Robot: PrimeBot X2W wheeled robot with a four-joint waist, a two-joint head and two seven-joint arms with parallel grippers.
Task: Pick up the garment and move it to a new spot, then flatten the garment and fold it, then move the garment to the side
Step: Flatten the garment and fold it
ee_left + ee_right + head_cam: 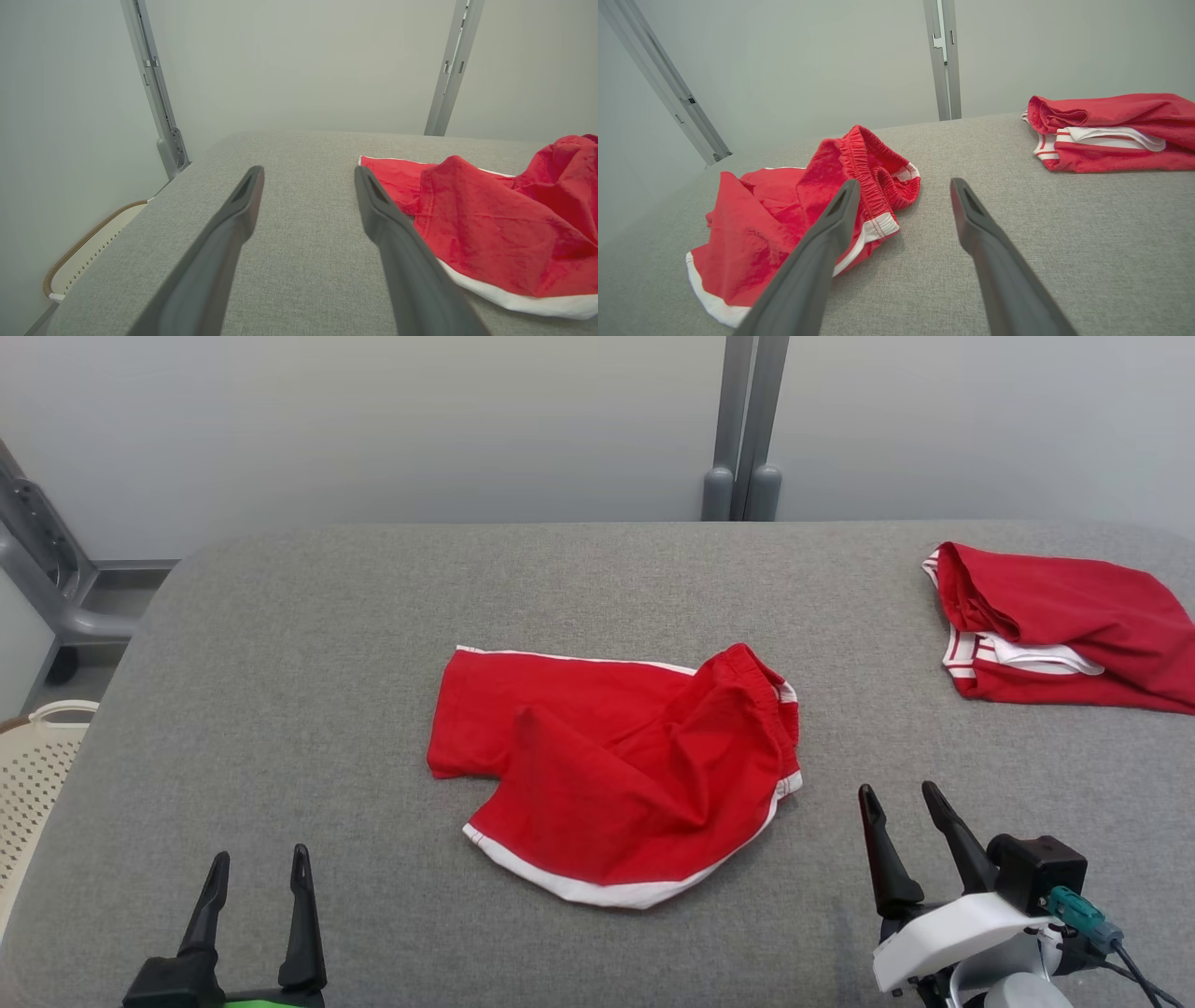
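Grey padded table point(280, 644) carries crumpled red shorts point(607, 765) at its centre, long axis running left to right, waistband toward the nearer right gripper point(899, 789). The left gripper point(260, 854) hovers farther off by the front edge. Both are spread wide, empty.

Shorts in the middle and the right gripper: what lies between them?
Only bare grey table, seen in the head view: the open right gripper stands apart from the shorts, nothing in the gap.
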